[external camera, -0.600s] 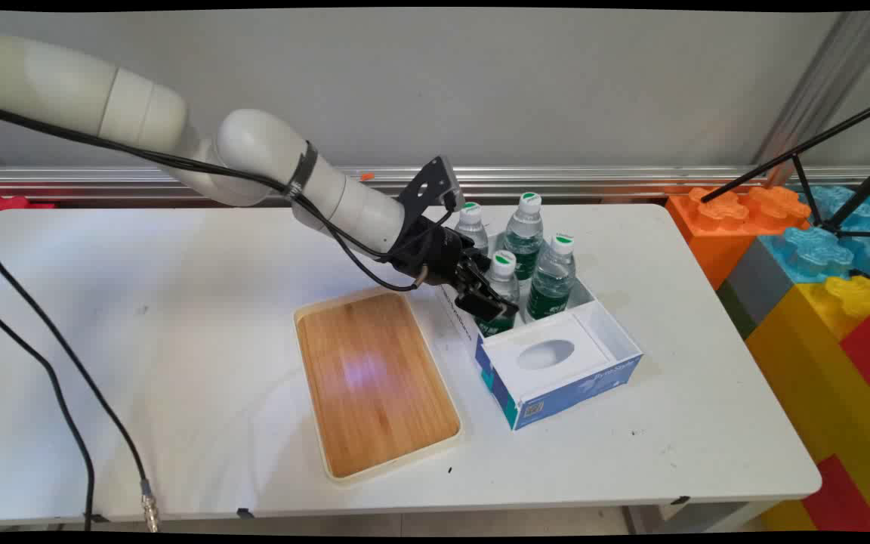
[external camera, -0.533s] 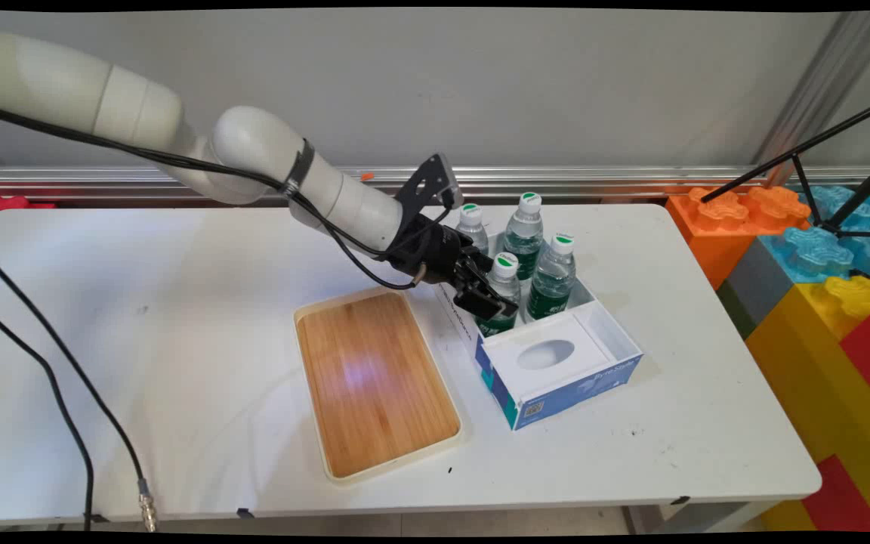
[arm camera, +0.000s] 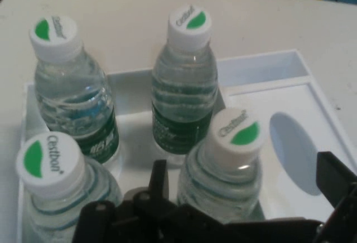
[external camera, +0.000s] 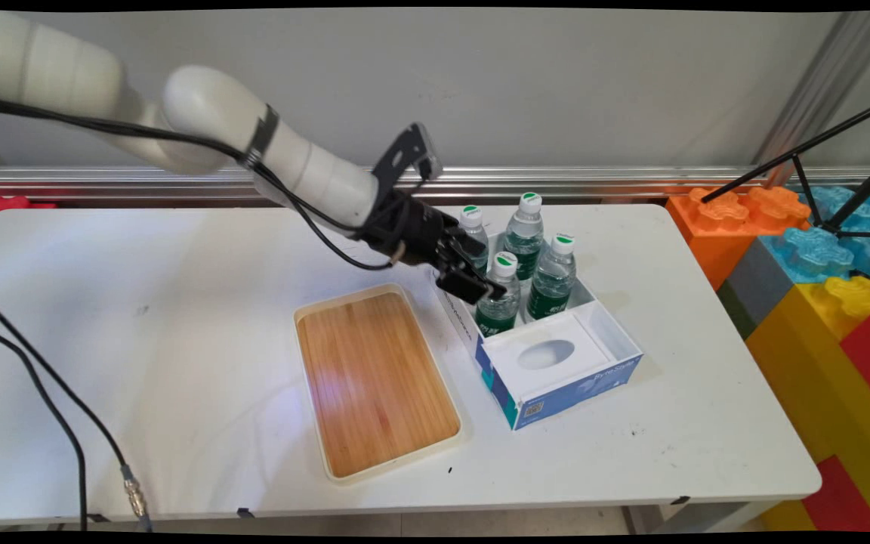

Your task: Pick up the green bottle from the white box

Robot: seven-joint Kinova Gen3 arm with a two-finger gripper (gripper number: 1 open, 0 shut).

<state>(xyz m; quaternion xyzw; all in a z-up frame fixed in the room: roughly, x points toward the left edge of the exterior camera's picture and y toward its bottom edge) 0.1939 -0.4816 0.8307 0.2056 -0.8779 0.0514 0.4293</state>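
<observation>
Your claw (external camera: 473,278) hangs spread at the near-left bottle (external camera: 500,295) of 4 (all upright). It straddles that bottle's neck (arm camera: 232,159) in the box (external camera: 556,378).

The four bottles (external camera: 526,249) are clear, glossy plastic with thin green film labels and smooth white plastic caps (arm camera: 232,133) printed in green. They stand in a box (external camera: 556,363) of smooth white card with a blue printed face; the panel at the box's 5 o'clock end has an oval cut-out. At 9 o'clock of the box lies a tray (external camera: 374,381) with a warm, satin wood-grain floor and a cream plastic rim. The bench (external camera: 178,302) is white, smooth and slightly scuffed. The gripper (external camera: 469,276) is matt black plastic or metal; the arm (external camera: 201,121) wears a glossy white shell. The blocks (external camera: 820,257) at 3 o'clock are bright moulded plastic.
</observation>
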